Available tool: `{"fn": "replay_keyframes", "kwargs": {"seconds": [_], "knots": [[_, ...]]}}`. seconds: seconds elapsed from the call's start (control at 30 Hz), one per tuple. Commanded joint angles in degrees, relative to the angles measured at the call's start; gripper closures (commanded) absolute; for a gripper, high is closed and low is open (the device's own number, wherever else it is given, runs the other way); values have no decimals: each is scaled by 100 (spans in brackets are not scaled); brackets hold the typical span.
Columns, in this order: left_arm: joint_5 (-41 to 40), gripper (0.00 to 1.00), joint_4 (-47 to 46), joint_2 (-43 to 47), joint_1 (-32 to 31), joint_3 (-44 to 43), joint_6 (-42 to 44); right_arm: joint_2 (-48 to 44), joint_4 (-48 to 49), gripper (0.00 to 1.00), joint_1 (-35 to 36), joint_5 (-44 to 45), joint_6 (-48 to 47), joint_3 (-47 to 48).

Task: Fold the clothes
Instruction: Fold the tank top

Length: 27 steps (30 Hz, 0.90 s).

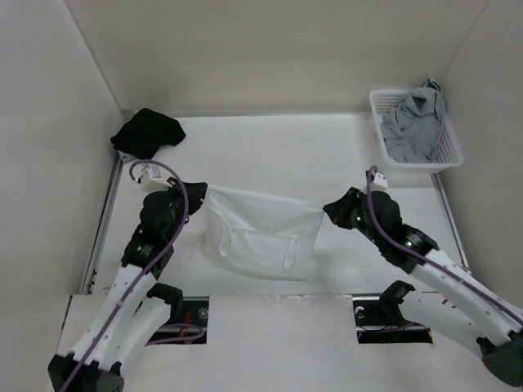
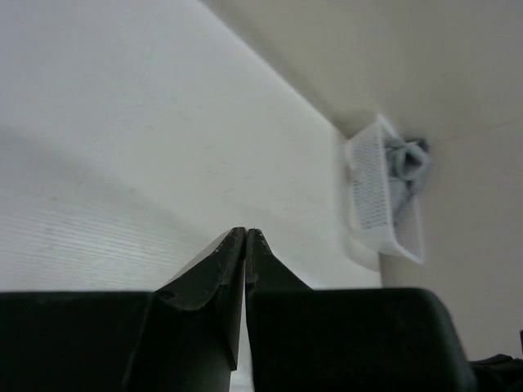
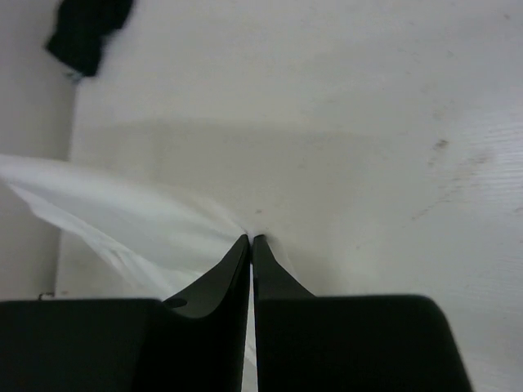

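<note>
White cloth camisole top (image 1: 260,233) hangs pinched between closed left fingers (image 2: 214,273) and right fingers (image 3: 229,273); its thin corners could slip out.

I see the whole table (image 1: 286,155) from high above its near edge, while my wrist cameras ride low and close, the left facing the basket (image 2: 372,188), the right the camisole (image 3: 122,220) and black garment (image 3: 82,28), all shared overhead.
</note>
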<state>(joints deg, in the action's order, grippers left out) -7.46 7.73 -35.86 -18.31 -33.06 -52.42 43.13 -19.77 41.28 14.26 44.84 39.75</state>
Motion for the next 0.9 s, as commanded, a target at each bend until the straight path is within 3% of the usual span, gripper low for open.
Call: {"fn": "replay_keyframes", "kwargs": {"seconds": [0.0, 0.13, 0.27, 0.37, 0.57, 0.87], "knots": [[210, 99, -1261, -1252, 393, 159, 92, 956, 1665, 93, -1176, -1766, -291, -344], [290, 99, -2291, -3037, 560, -314, 92, 2407, 2599, 93, -1872, -2252, -449, 5], [342, 99, -2662, -4033, 596, -815, 66, 3331, 2715, 93, -2145, -2296, -625, 673], [403, 99, -2750, -4272, 605, -913, 31, 3509, 2706, 93, -2137, -2235, -643, 842], [632, 97, -2970, -3281, 622, 157, -48, 2886, 2759, 93, -1813, -1972, -573, -44], [1431, 96, -2926, -1847, 1263, 1854, -295, 1989, 2821, 92, -1004, -1462, -230, -1328]]}}
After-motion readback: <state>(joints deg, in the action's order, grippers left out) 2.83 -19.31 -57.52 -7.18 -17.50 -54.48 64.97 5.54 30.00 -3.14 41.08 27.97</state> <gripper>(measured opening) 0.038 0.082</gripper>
